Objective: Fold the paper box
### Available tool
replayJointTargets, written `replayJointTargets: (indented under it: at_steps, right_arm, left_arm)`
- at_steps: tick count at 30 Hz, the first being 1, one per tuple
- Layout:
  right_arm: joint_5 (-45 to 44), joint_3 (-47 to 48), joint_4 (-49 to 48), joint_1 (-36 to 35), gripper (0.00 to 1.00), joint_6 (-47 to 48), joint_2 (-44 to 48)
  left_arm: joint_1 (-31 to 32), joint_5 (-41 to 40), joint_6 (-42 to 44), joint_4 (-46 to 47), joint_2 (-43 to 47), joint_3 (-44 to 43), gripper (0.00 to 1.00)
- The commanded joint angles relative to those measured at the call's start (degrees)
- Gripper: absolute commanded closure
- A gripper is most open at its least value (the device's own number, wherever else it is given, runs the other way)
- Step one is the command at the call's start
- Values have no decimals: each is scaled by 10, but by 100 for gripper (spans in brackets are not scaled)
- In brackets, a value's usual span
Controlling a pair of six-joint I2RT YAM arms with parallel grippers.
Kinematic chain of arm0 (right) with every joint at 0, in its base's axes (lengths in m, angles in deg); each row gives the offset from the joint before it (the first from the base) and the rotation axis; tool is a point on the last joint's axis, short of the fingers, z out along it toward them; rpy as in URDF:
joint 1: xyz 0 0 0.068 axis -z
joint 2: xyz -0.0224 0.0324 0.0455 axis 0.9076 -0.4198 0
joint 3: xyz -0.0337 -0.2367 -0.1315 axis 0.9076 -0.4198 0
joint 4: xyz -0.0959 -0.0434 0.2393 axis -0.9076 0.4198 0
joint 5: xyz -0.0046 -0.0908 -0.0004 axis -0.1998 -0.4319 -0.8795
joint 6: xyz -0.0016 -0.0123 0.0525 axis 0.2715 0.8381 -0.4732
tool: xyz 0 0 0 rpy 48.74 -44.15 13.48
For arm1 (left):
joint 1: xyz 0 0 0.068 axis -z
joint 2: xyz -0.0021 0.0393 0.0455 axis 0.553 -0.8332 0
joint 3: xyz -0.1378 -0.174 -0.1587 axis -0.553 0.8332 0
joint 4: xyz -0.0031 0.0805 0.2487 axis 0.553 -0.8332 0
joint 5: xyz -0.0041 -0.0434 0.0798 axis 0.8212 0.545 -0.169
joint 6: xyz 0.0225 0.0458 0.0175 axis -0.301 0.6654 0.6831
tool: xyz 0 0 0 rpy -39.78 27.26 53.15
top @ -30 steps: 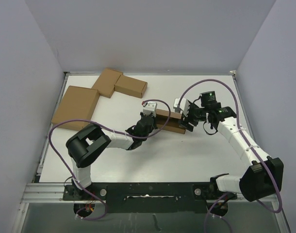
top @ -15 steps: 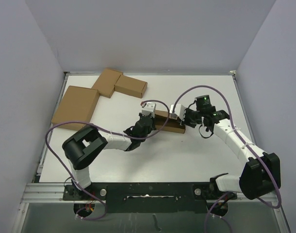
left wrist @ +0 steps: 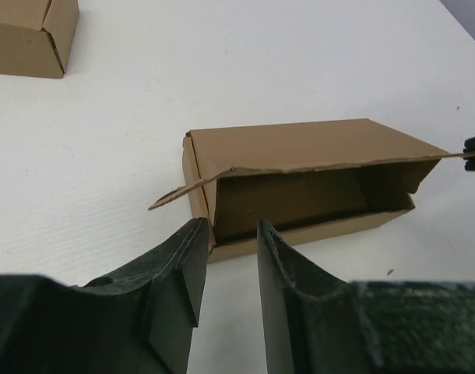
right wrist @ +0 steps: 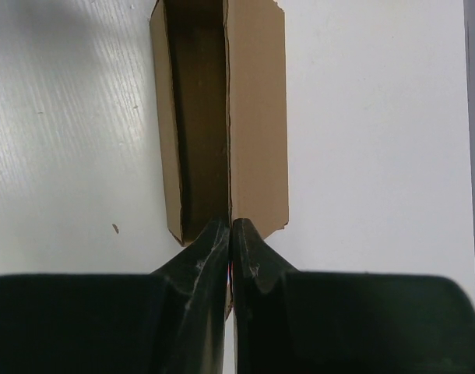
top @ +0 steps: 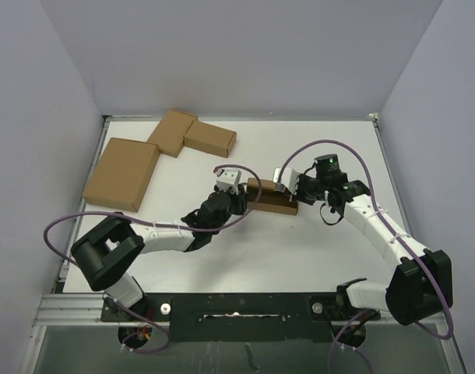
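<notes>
1. The paper box (top: 270, 197) sits mid-bench (top: 300, 257), between my two pincers.
2. Its long axis runs left-right in the top view, slightly skewed, with the left end farther from the arm bases and the right end nearer.
3. The opening faces up, and the left wrist camera looks into it at a slant. The lid (left wrist: 300, 144) hangs over the opening, part-raised and not tucked in.
4. An end flap (left wrist: 177, 196) at the box's left end sticks out loose.
5. Left pincer (top: 241, 201): released, jaws a narrow gap apart, nothing held. The box's left end is just beyond the tips, and its near-left corner shows in the gap from the wrist view. I can't tell if anything touches.
6. Right pincer (top: 289, 189): clenched on the lid's free edge at the box's right end. In its wrist view the box runs straight away from the tips, and the lid edge leads into the closed jaws.
7. Brown cartons (top: 124, 171) sit at the far-left of the bench, well apart from the box.
</notes>
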Motion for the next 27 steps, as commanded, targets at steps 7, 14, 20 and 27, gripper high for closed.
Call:
replayJointTargets:
  at_steps: [7, 14, 20, 27]
  right_arm:
    - [11, -4, -4, 1, 97, -9, 11]
    - [22, 3, -1, 6, 97, -19, 7]
    - [29, 3, 1, 7, 97, -23, 4]
    - [38, 4, 3, 10, 97, -29, 1]
  left_arm:
    - [-25, 113, -29, 8, 142, 82, 63]
    - [-106, 231, -95, -44, 184, 95, 79]
    - [-121, 261, -107, 1, 118, 91, 95]
    - [-142, 303, -120, 53, 26, 48, 100]
